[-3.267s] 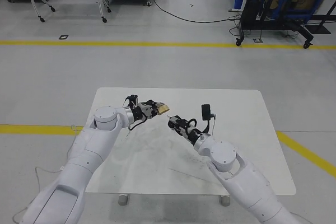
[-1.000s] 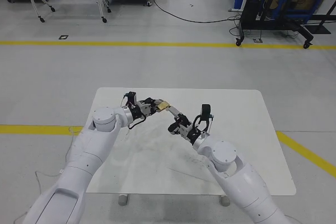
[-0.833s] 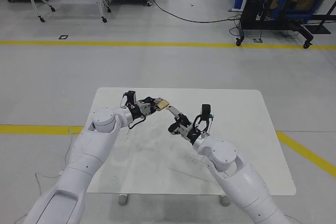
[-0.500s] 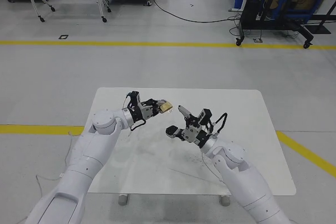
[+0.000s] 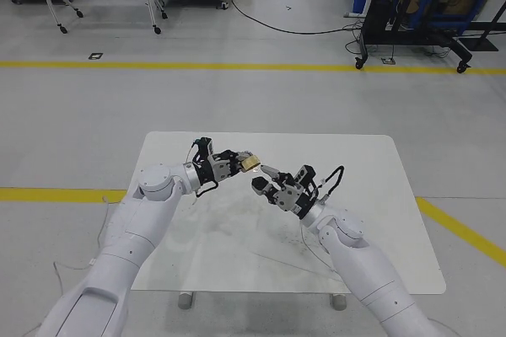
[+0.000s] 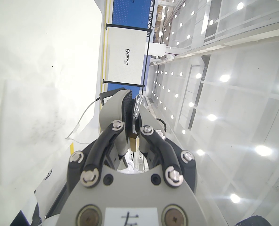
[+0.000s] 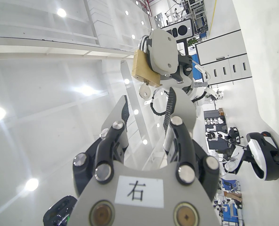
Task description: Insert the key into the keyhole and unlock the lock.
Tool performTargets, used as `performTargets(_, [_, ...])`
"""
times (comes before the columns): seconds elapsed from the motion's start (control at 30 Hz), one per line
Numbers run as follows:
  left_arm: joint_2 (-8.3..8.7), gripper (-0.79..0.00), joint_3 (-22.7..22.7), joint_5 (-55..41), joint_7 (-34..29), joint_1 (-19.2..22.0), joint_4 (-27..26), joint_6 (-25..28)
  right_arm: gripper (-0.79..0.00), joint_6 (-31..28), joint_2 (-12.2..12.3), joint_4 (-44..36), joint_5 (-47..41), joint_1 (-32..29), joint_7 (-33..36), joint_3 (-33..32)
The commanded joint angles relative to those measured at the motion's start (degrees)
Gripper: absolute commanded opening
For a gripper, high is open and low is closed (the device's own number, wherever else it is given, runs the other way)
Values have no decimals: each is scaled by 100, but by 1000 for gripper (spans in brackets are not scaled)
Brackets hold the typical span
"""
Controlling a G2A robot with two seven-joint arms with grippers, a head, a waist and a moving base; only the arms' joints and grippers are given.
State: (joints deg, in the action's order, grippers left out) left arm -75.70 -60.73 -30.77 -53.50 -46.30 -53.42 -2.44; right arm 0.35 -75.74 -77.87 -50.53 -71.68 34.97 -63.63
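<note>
- The left gripper (image 5: 234, 163) is clenching the lock (image 5: 250, 160) between its fingers. It is holding the lock in the air above the far half of the table (image 5: 363, 244), on the left arm's side. Gripping the shackle this way is leaving the keyhole face free and turned toward the other arm.
- The key (image 7: 144, 92) is sitting in the keyhole, with its round bow sticking out of the lock's underside (the blade is hidden inside the body, so how deep it is seated cannot be told).
- The right gripper (image 7: 148, 98) is hovering just beside the bow with its fingers spread apart, grasping nothing. As far as the right wrist view is showing, the bow is lying just ahead of the gap between them and touching neither pad.
- Judging from this, insertion is looking done and the turn is waiting to be made. The open fingers are lining up so they can close on the flat bow and twist it.
- The left arm is acting as a vise, so the twist is going to be working against a firm hold rather than spinning the lock.
- The shackle (image 7: 141, 42) is appearing seated in the body. The left gripper's finger is covering part of it, so I am treating the lock as not yet open.
- The risk is lying in a skewed pinch on the small bow, which could be tugging the key out instead of turning it.
</note>
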Motion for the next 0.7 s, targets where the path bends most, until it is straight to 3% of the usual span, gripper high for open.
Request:
performTargets(0.0, [-2,-785,3,10,2,8,18,-5,-511,-8,-8,31,-10,9,-19,2])
performTargets(0.27, [-7,-785,27,82,-30,49,67,-6,-523,71,-33,87,-6,68,-85,22])
performTargets(0.67, [-21,-785,61,140,-73,117,147,-36,-677,245,-92,333,-256,241,-94,38])
